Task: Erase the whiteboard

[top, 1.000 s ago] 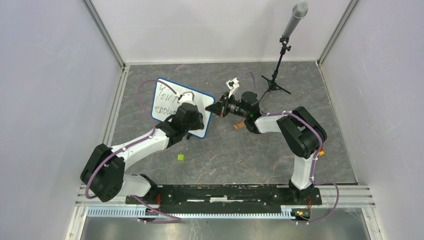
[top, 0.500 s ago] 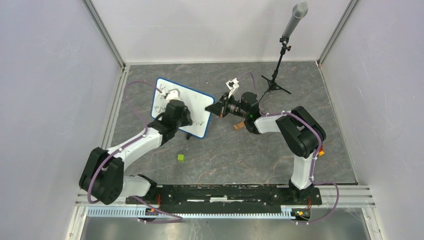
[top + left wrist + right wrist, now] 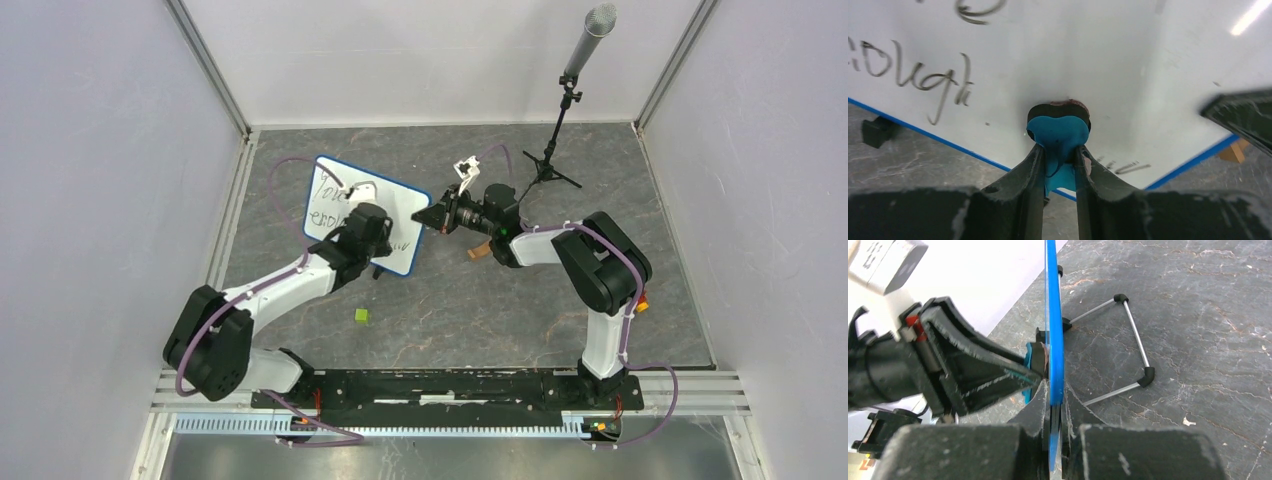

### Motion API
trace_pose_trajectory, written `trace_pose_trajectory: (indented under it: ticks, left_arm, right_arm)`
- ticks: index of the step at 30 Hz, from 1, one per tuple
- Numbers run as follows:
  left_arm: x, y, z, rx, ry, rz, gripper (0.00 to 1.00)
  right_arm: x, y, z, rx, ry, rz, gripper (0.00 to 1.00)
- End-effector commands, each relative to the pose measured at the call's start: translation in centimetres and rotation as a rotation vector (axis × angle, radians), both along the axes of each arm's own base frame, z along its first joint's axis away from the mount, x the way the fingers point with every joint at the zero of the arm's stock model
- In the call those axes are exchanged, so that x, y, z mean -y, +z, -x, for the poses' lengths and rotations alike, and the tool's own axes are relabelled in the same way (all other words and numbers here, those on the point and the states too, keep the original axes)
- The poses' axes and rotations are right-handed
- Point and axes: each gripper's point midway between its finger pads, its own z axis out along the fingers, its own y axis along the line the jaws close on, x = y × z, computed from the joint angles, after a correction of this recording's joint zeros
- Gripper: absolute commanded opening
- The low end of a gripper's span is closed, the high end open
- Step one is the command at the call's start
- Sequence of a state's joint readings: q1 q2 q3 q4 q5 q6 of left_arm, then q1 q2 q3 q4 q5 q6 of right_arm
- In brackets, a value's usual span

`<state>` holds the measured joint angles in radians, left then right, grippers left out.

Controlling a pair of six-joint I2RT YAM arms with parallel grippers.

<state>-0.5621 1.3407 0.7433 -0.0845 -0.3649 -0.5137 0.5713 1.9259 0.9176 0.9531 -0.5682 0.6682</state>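
The whiteboard stands tilted at the middle left, white with a blue frame and black handwriting on its left part. My left gripper is shut on a blue eraser, whose dark pad presses against the board's face near the lower edge. In the left wrist view the left gripper pinches the eraser's blue handle. My right gripper is shut on the board's right edge. The right wrist view shows the blue frame edge-on, clamped in that right gripper.
A microphone on a tripod stands at the back right. A small green cube lies in front of the board, and a brown object lies under the right arm. The board's wire foot rests on the grey floor behind it.
My left gripper slid the eraser left across the board, then back right to about where it began. The right gripper has held the board's edge without moving.
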Motion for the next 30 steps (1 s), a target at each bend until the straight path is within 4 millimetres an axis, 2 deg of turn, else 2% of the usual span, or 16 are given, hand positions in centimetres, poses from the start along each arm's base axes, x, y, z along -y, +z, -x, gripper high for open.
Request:
trace_pose_trajectory:
  ticks: [1,5,8,12,16,19,26,30]
  left_arm:
    - [6.1,0.7,0.6,0.027,-0.158,0.007,0.13]
    - [7.9,0.8,1.0,0.028,-0.193,0.007,0.13]
    - [7.3,1.2,1.1,0.046,-0.175,0.007,0.13]
    - [3.1,0.9,1.0,0.039,-0.063,-0.039,0.16]
    - [-1.6,-0.5,1.1,-0.022,0.049,0.015,0.16]
    - [-4.0,-1.1,1.4,-0.055,0.103,0.030,0.16]
    - [-2.1,-0.5,1.5,-0.049,0.015,0.044,0.15]
    - [0.7,-0.4,1.4,-0.054,-0.061,0.041,0.15]
  right_arm:
    - [-0.5,0.8,0.2,0.097,0.025,-0.004,0.00]
    - [-0.5,0.7,0.2,0.095,0.026,-0.005,0.00]
    - [-0.5,0.7,0.2,0.093,0.027,-0.009,0.00]
    - [-0.6,0.7,0.3,0.093,0.029,-0.012,0.00]
    - [-0.5,0.7,0.3,0.092,0.029,-0.013,0.00]
    - [-0.5,0.8,0.3,0.092,0.031,-0.014,0.00]
    - [-0.5,0.8,0.3,0.091,0.030,-0.016,0.00]
    - [-0.5,0.7,0.3,0.092,0.030,-0.014,0.00]
